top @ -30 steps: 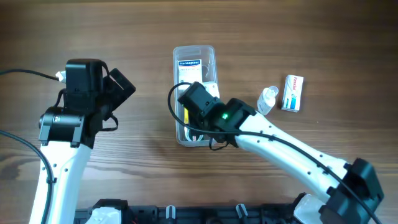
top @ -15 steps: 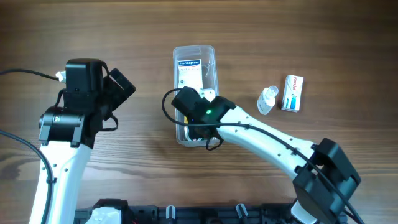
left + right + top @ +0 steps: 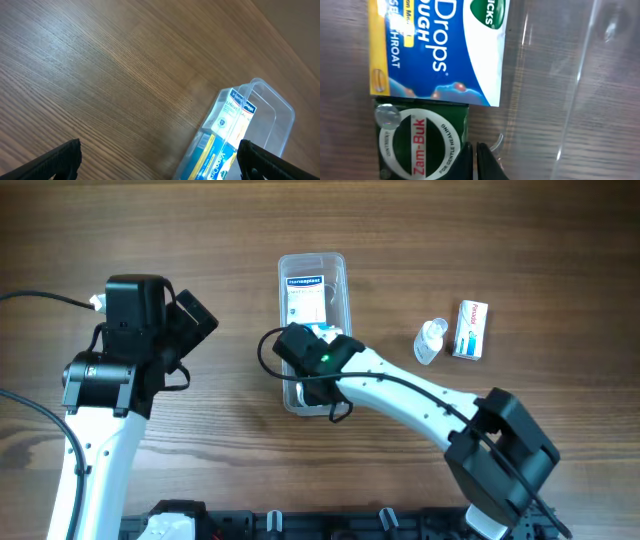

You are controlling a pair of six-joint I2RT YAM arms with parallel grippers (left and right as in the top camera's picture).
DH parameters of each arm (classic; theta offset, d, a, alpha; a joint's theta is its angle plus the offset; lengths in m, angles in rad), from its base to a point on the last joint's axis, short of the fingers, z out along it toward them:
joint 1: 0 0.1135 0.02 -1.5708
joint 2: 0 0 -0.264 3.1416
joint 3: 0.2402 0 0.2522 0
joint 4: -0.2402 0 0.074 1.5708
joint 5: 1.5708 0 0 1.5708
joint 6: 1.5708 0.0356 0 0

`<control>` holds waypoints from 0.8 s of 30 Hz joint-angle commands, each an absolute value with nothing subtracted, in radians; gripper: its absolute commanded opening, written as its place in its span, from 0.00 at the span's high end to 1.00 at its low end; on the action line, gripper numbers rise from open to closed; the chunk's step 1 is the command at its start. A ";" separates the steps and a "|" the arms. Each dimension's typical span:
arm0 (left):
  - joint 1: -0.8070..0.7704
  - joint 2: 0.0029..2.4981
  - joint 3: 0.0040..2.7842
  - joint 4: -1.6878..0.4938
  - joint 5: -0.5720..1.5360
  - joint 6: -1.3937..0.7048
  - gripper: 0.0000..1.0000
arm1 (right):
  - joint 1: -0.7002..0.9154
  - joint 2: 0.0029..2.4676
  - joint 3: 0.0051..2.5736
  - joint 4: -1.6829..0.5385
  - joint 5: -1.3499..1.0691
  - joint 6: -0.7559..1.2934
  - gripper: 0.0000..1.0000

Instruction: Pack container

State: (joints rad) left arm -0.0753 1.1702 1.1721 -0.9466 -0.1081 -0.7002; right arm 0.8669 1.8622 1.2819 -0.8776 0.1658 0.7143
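The container (image 3: 341,265) is a clear plastic tub lying lengthwise at the table's middle. It holds a white and blue box (image 3: 308,295), a blue Vicks cough drops pack (image 3: 440,50) and a green Zam-Buk box (image 3: 420,145). My right gripper (image 3: 476,161) is shut and empty, with its tips inside the tub's near end, right beside the Zam-Buk box. In the overhead view the right wrist (image 3: 312,365) covers that end. My left gripper (image 3: 160,162) is open and empty, to the left of the container (image 3: 270,107).
A small clear bottle (image 3: 430,340) and a white box with blue and red print (image 3: 470,329) lie right of the tub. Bare wooden tabletop (image 3: 500,240) surrounds it. The left arm (image 3: 130,350) stands at the left.
My right arm has swung a little to the left over the tub's near end, its forearm now lying higher across the table. The left arm has not moved.
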 commanded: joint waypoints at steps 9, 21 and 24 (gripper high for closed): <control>-0.069 1.160 1.188 -0.945 -0.128 -0.688 0.00 | 0.833 1.893 1.299 -0.859 0.136 0.706 0.96; -0.069 1.160 1.188 -0.945 -0.128 -0.688 0.00 | 0.830 1.893 1.299 -0.878 0.065 0.680 0.96; -0.069 1.160 1.188 -0.945 -0.128 -0.688 0.00 | 0.830 1.893 1.299 -0.886 0.065 0.680 0.96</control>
